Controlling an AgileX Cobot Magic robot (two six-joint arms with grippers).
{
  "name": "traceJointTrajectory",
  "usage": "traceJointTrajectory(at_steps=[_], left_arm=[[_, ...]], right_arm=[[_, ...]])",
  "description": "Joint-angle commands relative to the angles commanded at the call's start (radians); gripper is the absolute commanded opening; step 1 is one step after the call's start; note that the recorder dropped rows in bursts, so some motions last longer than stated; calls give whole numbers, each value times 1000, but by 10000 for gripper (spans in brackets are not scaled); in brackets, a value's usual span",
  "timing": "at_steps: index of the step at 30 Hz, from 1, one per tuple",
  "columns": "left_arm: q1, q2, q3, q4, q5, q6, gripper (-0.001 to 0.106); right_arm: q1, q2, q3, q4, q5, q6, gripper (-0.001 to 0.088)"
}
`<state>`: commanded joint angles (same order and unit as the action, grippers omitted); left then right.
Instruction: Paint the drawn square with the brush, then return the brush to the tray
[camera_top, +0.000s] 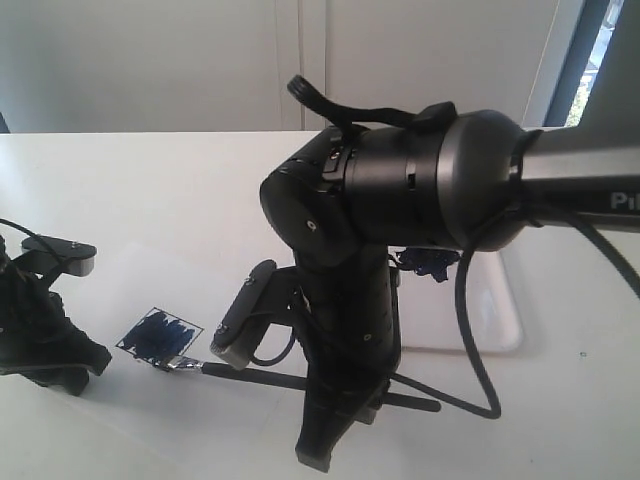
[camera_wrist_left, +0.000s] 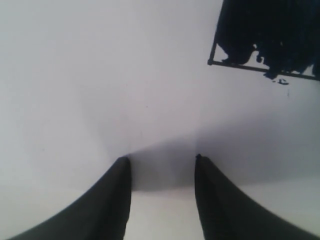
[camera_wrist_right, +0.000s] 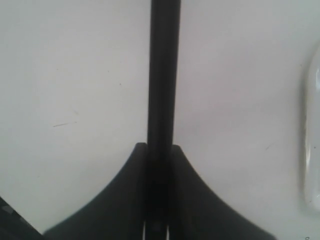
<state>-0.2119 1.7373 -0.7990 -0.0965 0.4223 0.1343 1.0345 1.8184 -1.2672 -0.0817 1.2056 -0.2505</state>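
My right claw (camera_wrist_right: 160, 150) is pressed together on the brush (camera_top: 260, 375). In the right wrist view its two fingers clamp the black handle from both sides, with no gap showing on either side, and the handle runs straight out from between them. From the exterior view the brush lies nearly level, low over the white table (camera_top: 150, 200). Its silver ferrule points toward the drawn square (camera_top: 158, 336) and its other end pokes out past the far side of the arm. The bristle end sits right at the corner of the square nearest the brush; I cannot tell whether it actually touches the surface.

The square is smeared dark blue across most of its inside. In the left wrist view a few white slivers remain along the thin outline.

My left claw (camera_wrist_left: 161, 159) is spread, fingers apart with bare white surface between them, gripping nothing. It sits near the square without touching it.

The tray (camera_top: 495, 320) is on the far side of the right arm from the square, partly hidden by the arm. A dark paint blob (camera_top: 425, 263) is on it. The brush is outside the tray.
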Motion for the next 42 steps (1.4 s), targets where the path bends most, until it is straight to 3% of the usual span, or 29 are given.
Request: traceJointTrajectory(at_steps=[22,42], left_arm=[[0,0,0,0,-1,0,468],[0,0,0,0,-3,0,468]], right_arm=[[0,-2,0,-108,15,95,0],[0,-2,0,-48,15,25,0]])
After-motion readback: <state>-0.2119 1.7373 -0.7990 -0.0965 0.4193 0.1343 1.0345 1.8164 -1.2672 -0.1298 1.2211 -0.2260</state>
